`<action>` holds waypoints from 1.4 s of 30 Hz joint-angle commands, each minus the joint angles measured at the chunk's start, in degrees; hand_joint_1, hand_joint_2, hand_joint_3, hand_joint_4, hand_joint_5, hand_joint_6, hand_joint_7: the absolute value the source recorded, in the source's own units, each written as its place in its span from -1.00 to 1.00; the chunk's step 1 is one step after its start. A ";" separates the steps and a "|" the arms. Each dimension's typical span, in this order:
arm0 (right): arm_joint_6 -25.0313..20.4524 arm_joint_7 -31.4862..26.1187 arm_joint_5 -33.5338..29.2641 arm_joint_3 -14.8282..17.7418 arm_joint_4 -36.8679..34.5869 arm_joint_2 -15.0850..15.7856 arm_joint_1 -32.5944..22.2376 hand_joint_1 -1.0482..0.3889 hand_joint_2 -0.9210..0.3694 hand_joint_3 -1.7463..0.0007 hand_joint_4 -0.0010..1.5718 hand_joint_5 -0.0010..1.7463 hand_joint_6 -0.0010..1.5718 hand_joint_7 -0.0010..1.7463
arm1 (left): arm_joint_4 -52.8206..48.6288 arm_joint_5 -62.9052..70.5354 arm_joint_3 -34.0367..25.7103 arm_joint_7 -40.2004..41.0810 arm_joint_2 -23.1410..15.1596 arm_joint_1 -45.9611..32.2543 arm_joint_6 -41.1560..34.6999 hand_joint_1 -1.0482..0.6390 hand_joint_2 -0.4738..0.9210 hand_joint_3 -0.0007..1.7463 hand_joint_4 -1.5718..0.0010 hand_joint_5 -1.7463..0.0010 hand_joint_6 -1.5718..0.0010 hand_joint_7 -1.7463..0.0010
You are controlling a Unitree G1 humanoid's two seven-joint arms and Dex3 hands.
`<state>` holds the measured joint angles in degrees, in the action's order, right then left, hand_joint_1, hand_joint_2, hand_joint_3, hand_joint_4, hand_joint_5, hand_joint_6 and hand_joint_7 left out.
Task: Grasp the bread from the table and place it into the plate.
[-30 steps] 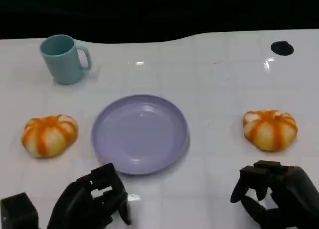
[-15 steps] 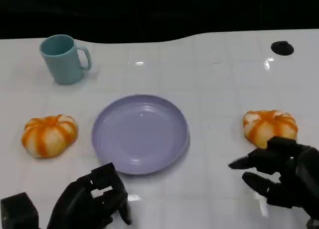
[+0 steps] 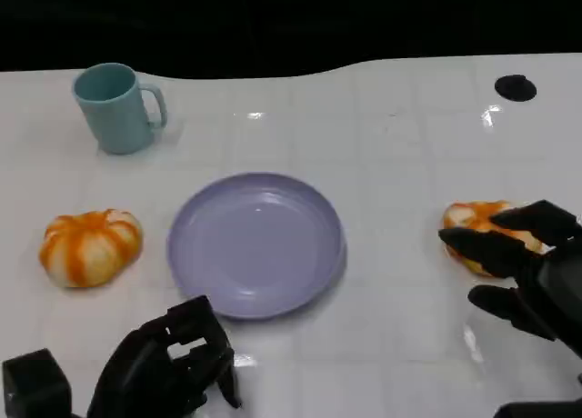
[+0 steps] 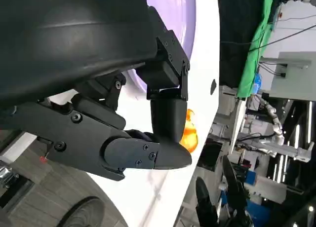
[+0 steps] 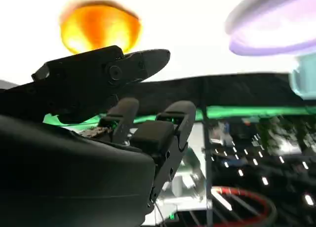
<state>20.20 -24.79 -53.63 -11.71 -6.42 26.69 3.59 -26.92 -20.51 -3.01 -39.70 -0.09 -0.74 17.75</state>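
Two orange-and-white striped bread rolls lie on the white table. One bread roll [image 3: 90, 246] sits at the left, the other bread roll [image 3: 473, 218] at the right, partly hidden by my right hand [image 3: 527, 268]. That hand hovers over the right roll with its fingers spread, holding nothing; the same roll [image 5: 98, 27] appears beyond the fingers [image 5: 143, 61] in the right wrist view. The lilac plate [image 3: 256, 243] stands in the middle, bare. My left hand [image 3: 173, 368] hovers near the front edge with fingers curled in, holding nothing.
A teal mug [image 3: 114, 107] stands at the back left. A small black disc [image 3: 515, 87] lies at the back right. The table's far edge meets a dark background. Bare table lies between the plate and each roll.
My right hand has moved forward from the front edge to the right roll, now covering part of it, with fingers spread wider. The left hand has stayed put.
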 commanded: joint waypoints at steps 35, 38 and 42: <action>-18.28 6.60 -5.59 -14.27 -28.29 -2.59 22.20 -0.44 -0.91 0.99 -0.96 -0.45 -0.64 -0.99 | 0.76 0.86 -0.34 0.18 -0.12 -0.99 0.79 -0.45 0.83 -0.48 0.02 -1.00 0.11 -0.73; -18.03 5.16 -5.18 -15.49 -33.10 -3.40 24.49 -0.48 -0.88 1.00 -0.94 -0.46 -0.64 -0.99 | 0.78 0.63 -0.42 0.12 -0.05 -1.05 0.62 -0.45 0.83 -0.47 0.01 -1.00 0.12 -0.73; -17.69 4.26 -4.11 -17.00 -39.12 -4.58 27.26 -0.51 -0.84 1.00 -0.89 -0.52 -0.63 -1.00 | 0.99 1.10 -0.26 0.47 -0.06 -1.16 0.97 -0.46 0.82 -0.46 0.02 -1.00 0.12 -0.72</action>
<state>2.28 -19.69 -58.78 -28.04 -42.32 22.33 28.75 -26.28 -19.92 -2.97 -39.60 0.63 -1.32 17.97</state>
